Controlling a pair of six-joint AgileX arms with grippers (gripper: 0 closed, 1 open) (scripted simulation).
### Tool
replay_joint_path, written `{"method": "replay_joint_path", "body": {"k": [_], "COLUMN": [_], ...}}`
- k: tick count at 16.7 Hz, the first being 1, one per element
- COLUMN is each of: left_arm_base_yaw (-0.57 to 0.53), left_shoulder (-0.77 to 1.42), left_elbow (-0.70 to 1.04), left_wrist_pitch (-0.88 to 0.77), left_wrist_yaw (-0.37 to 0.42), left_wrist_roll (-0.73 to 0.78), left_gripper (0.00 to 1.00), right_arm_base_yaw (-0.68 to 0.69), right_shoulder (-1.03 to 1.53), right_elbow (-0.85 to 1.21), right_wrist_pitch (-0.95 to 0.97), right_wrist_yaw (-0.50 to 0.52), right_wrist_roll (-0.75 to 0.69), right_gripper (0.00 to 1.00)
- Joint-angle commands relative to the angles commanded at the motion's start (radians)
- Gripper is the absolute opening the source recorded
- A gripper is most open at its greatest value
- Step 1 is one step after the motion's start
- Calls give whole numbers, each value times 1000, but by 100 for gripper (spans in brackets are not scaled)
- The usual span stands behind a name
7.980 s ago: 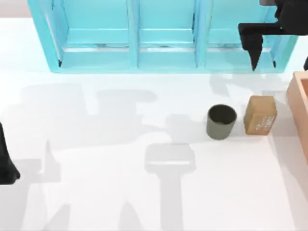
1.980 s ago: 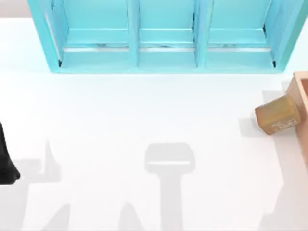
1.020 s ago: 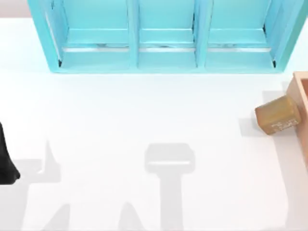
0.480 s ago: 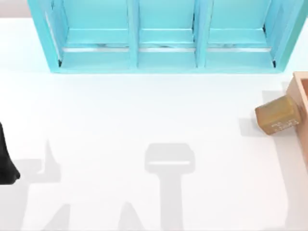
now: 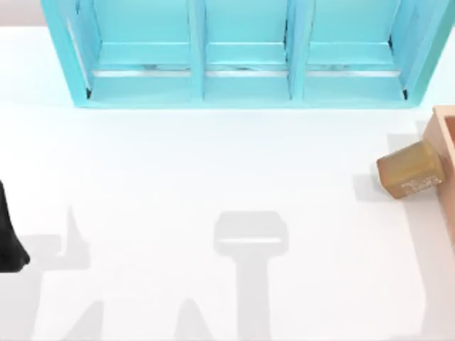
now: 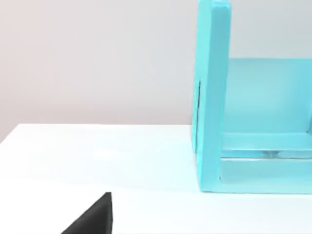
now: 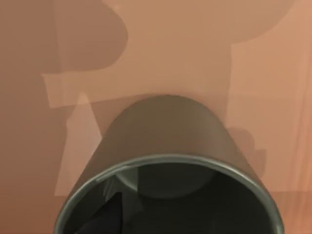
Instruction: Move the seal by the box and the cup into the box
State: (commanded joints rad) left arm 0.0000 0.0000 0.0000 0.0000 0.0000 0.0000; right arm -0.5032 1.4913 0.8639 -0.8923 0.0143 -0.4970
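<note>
One seal [image 5: 411, 171] seen tipped on desk [image 5: 213, 185] at right, touching box [image 5: 442, 135] outer wall. Cup [image 7: 168, 161] seen close in right wrist view, over box floor; right jaws' state cannot be told. Left arm [image 5: 8, 238] parked at desk's left edge, jaws' state likewise untold. Turquoise shelf unit [image 5: 242, 50] at far side.

White table [image 5: 213, 177], turquoise shelf unit [image 5: 242, 53], pale wall [image 6: 97, 58]

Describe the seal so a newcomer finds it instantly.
Start at the big turquoise shelf unit along the table's far edge, then drop to the salmon thick-walled box at the right edge. The seal, a small tan wood-like block with faint white markings, lies tilted against its left wall.
</note>
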Motion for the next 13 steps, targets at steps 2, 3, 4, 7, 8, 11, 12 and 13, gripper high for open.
{"method": "replay_joint_path", "body": {"k": [2,3,4,7,8,11,12,13], "left_arm_base_yaw": [0,0,0,0,0,0,0,0], "left_shoulder": [0,0,0,0,0,0,0,0], "left_elbow": [0,0,0,0,0,0,0,0], "left_wrist_pitch": [0,0,0,0,0,0,0,0], "left_wrist_yaw": [0,0,0,0,0,0,0,0], "left_wrist_roll": [0,0,0,0,0,0,0,0], "left_gripper": [100,100,100,100,100,100,100,100], "right_arm_base_yaw": [0,-1,0,2,2,3,3,3], "right_shoulder": [0,0,-2,-63,-93,-166,-177,-182], "right_elbow": [0,0,3,71,113,251,290,321], "right_wrist_pitch": [0,0,-2,-46,-72,-168,-203,-238], "right_wrist_yaw": [0,0,1,25,36,59,62,62], "right_wrist_roll": [0,0,0,14,19,28,28,27], "right_gripper": [100,100,100,100,100,100,100,100]}}
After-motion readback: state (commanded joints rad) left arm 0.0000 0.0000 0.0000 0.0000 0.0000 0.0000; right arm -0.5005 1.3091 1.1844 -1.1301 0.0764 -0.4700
